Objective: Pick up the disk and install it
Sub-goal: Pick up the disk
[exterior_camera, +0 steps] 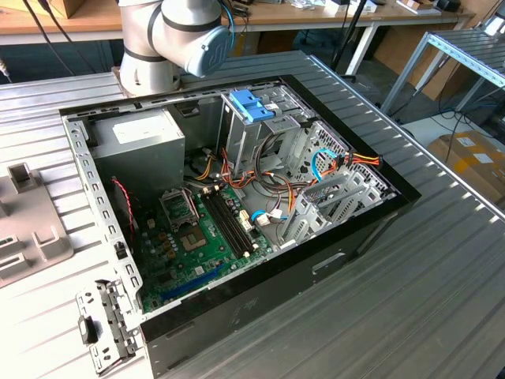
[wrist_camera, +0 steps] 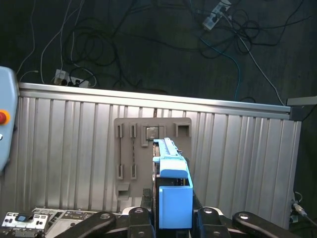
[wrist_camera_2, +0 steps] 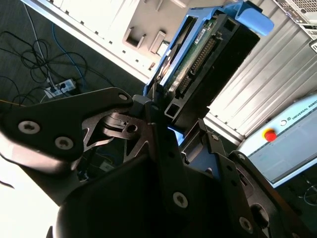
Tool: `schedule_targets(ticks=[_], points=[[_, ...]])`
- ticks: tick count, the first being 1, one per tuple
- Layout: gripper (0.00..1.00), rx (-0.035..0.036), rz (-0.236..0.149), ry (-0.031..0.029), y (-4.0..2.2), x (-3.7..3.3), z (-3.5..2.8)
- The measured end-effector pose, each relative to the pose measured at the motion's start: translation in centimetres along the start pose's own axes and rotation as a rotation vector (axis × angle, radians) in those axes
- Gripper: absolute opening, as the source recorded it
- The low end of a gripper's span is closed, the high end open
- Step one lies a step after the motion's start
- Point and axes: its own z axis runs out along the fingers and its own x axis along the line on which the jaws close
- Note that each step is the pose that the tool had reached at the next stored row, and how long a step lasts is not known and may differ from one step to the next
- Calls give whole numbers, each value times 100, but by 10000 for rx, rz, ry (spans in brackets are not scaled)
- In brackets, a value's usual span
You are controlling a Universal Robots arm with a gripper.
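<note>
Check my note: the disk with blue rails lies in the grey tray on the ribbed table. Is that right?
Not quite. The disk with blue rails does not lie in the grey tray. The gripper is shut on it and holds it clear of the tray, over the ribbed table, as the first wrist view shows.

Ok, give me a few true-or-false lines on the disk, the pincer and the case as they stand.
1. The pincer is shut on the disk. True.
2. The disk sits installed in the computer case. False: the pincer holds it, with the grey holder plate behind it in the first wrist view.
3. The case lies open with its motherboard exposed. True.
4. The disk's side rails are red. False: they are blue.
</note>
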Motion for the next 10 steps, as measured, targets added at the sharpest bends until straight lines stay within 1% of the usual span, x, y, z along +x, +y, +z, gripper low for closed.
schedule_targets(ticks=[10], points=[[37,-1,0,0,-20,68,4]])
